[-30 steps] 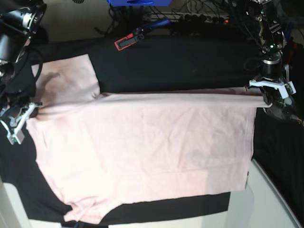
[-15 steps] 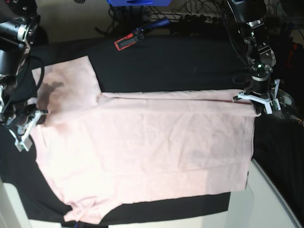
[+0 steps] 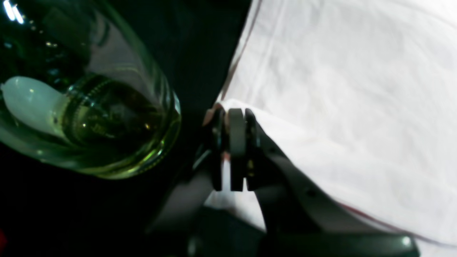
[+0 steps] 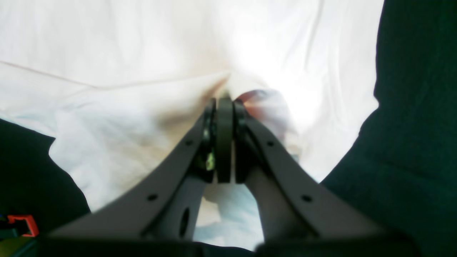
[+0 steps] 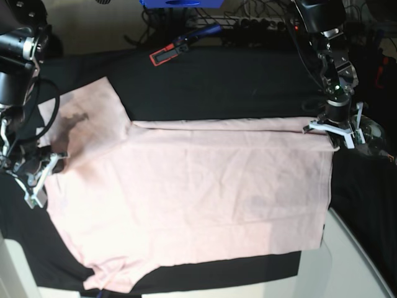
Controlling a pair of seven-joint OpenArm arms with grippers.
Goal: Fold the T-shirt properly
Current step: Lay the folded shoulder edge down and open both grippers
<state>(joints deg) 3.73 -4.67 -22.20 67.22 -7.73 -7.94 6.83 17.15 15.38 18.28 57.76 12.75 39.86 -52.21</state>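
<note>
The pale pink T-shirt (image 5: 198, 192) lies spread plain side up on the black table cloth (image 5: 236, 87), with a narrow strip folded over along its far edge. My left gripper (image 5: 330, 138) is at the shirt's far right corner. In the left wrist view the left gripper (image 3: 232, 114) is shut on the edge of the T-shirt (image 3: 339, 89). My right gripper (image 5: 42, 169) is at the left side, below the sleeve. In the right wrist view the right gripper (image 4: 224, 101) is shut on a raised pinch of the T-shirt (image 4: 125, 53).
A clear glass vessel (image 5: 372, 139) stands just right of the left gripper, and it shows close in the left wrist view as the glass vessel (image 3: 89, 107). A red and black tool (image 5: 167, 54) and cables lie at the back. The white table edge (image 5: 353, 267) shows at front right.
The left gripper has moved left and inward with the shirt's corner. The right gripper has moved toward the front and slightly right, and the left sleeve now lies more spread and tilted.
</note>
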